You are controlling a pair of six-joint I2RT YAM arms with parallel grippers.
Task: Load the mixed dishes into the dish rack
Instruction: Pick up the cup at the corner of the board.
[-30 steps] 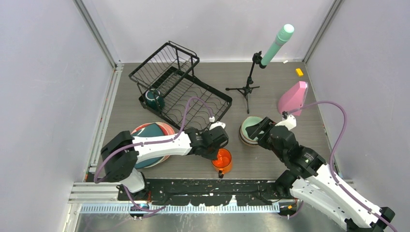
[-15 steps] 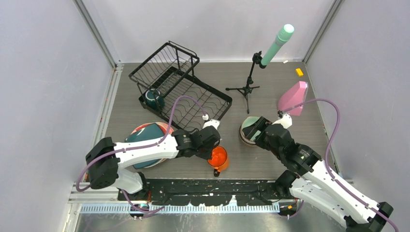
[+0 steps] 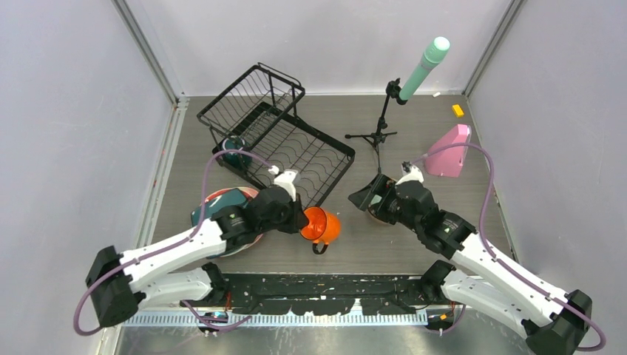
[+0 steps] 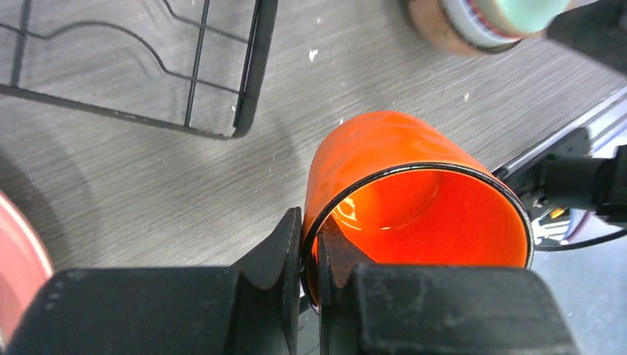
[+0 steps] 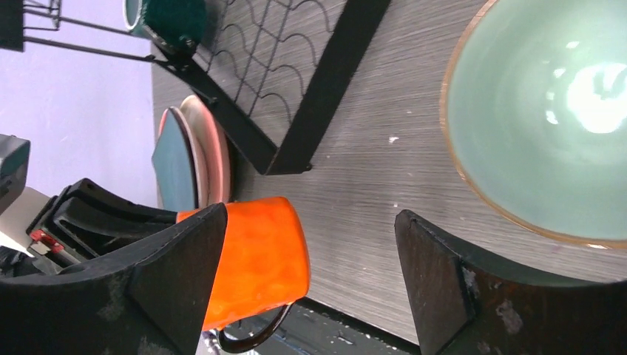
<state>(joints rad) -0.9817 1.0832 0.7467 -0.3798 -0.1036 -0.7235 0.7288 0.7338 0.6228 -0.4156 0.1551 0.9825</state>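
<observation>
Mug [image 3: 323,226] is what changed. A second ago this orange one stood upright on the worktop [image 3: 414,118] in front of the arms. Now it is off the surface and tipped on its side, with the handle hanging down. The left jaws hold it by the rim, one finger inside and one outside, pressed on the wall; the left wrist view shows this clearly. The arm has also swung to its left, so the mug is now just beside the near corner of the rack [image 3: 325,140], close to the plates [image 3: 222,201], but not yet over the wires.

The right jaws have moved too. They stand wide apart and hold nothing, and they have moved left across the bowls [image 5: 547,111], which sit on the worktop beside the rack. From above they now cover most of that stack.

For the task, I think this means the mug is in the carry step: picked up and on the way, but not placed. A green mug [image 3: 235,151] already sits at the left end of the rack, so I guess the orange one goes near it. The rim grip looks thin to me and the mug is tilted, so it could slip or turn. Plates and bowls are outside the rack, so most of the work is left.
</observation>
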